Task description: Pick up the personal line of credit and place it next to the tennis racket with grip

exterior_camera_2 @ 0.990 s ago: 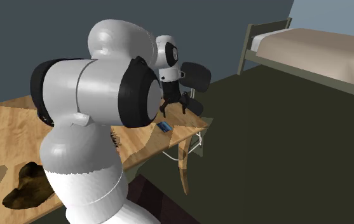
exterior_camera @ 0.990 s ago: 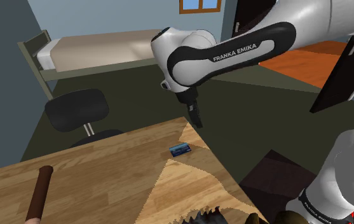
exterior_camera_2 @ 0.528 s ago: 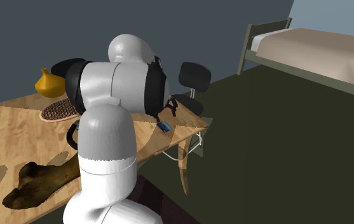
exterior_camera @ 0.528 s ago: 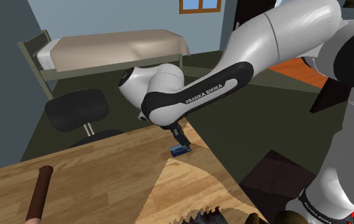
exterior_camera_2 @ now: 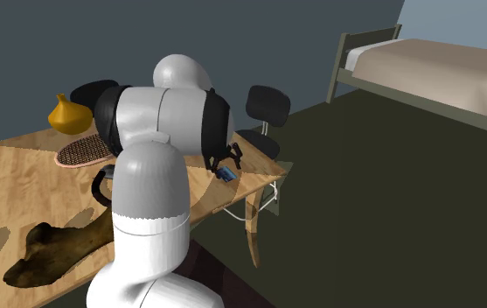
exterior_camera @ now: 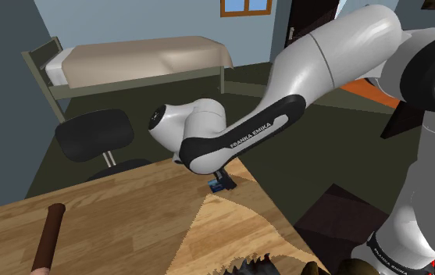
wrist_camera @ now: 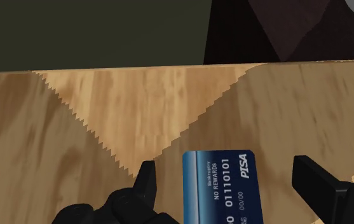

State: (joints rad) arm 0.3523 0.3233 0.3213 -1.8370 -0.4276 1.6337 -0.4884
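**Wood-grain desk in a bedroom: blue card sits between spread fingers, not gripped**

Behind the desk [exterior_camera: 114, 211], the shoulder view gives me a bed [exterior_camera: 141, 58] with a tan mattress against a blue-grey wall, a black office chair [exterior_camera: 94, 134] and the lower part of a wood-framed window [exterior_camera: 245, 6].

Readable writing first. The arm's forearm carries "FRANKA EMIKA" [exterior_camera: 251, 133] in white on black. On the wrist view the credit card [wrist_camera: 218, 184] is dark blue with a paler stripe along one side, and I can read "NO REWARDS", "0111 0101", "PISA" and "00/00". A smaller line above those is too fine for me to make out.

The card lies flat on the desk close to its corner [exterior_camera: 219, 187], near the edge that faces the arm's base.

The gripper [wrist_camera: 225, 170] is down over it with its fingers [wrist_camera: 147, 181] standing wide apart. The card rests in the gap between them, somewhat closer to one finger than the other, with bare wood showing on both sides, so neither pad touches it. From the shoulder view the gripper [exterior_camera: 223, 178] is right at the desktop, partly covering the card.

On the second exterior view, a netted oval that I take for the tennis racket [exterior_camera_2: 80, 154] lies well apart from the card, beside a yellow gourd-shaped object [exterior_camera_2: 68, 114].
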